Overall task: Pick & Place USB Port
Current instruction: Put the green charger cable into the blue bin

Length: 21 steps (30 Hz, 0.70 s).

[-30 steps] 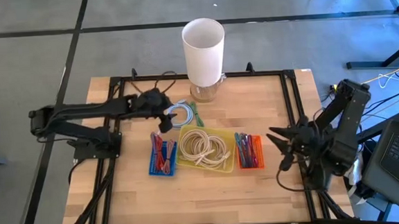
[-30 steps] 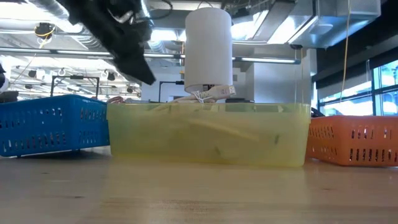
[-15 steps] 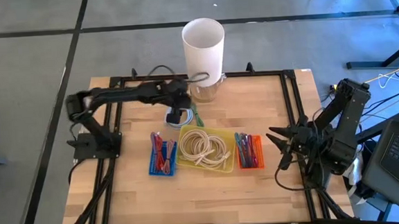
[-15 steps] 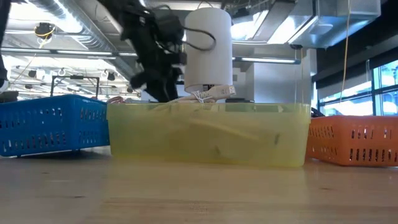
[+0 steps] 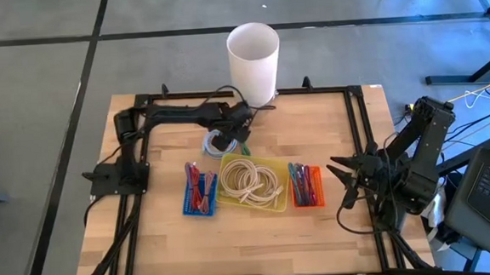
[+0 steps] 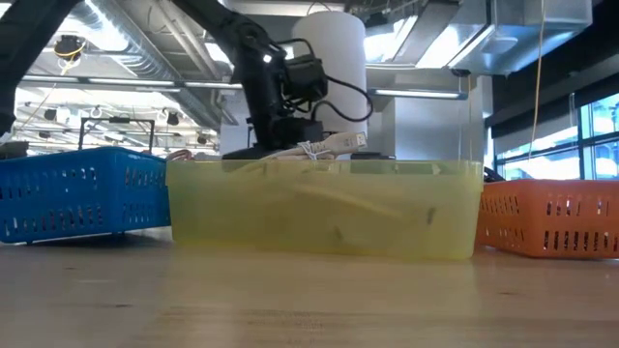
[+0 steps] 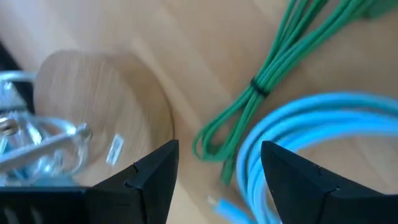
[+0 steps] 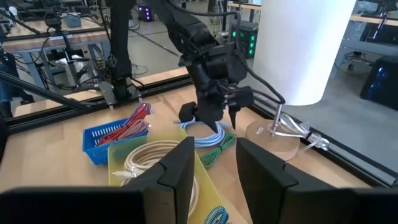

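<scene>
I have the left end effector (image 5: 237, 127) out over the far middle of the wooden surface (image 5: 162, 236), its fingers spread wide and holding nothing, poised right above the coiled light-blue cable (image 5: 215, 143) and the bundled green cable (image 7: 267, 81) that lie side by side there. In the left wrist view the blue coil sits between and just beyond the two dark fingers (image 7: 152, 177), with the green bundle next to it and the round wooden base (image 7: 99, 115) of the white lamp (image 5: 254, 60) close by (whether a finger touches the cable I cannot tell). Nearer me sit three bins in a row: a blue basket (image 5: 199, 191) of coloured cables, a yellow-green tray (image 5: 251, 185) with coiled cream cables, and an orange basket (image 5: 307, 187) of more coloured cables. From the low view, a cream cable's connector (image 6: 334, 142) pokes up above the tray's rim. The right end effector (image 5: 343, 185) waits at the right edge of the surface, beside the orange basket, fingers parted and empty
</scene>
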{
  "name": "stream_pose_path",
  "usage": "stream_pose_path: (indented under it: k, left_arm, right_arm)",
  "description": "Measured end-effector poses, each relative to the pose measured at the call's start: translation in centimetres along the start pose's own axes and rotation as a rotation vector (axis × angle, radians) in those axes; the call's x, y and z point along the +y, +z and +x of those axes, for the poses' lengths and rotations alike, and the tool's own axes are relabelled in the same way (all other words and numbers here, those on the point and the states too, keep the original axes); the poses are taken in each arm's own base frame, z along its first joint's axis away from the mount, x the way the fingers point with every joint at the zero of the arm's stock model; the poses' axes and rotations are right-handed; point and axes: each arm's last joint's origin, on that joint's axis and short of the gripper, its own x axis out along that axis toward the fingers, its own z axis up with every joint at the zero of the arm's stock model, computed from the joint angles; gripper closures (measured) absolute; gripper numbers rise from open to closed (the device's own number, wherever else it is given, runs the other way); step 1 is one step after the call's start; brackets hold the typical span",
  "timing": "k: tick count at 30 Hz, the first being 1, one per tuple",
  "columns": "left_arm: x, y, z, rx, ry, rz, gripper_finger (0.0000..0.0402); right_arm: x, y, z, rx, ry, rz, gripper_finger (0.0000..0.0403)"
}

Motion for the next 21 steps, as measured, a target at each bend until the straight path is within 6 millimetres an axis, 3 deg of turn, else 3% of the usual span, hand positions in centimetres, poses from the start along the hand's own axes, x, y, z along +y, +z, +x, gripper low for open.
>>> stream_pose_path:
  k: [11, 21]
  left_arm:
    - [-2.1, 2.3, 0.0, -0.020, -0.103, 0.033, 0.0219]
    - [-2.2, 3.4, -0.1, -0.124, -0.099, 0.047, 0.0229]
  right_arm:
    - [-0.1, 0.0, 0.0, 0.003, -0.002, -0.008, 0.0281]
    - [0.0, 0.0, 0.0, 0.003, 0.000, 0.001, 0.0281]
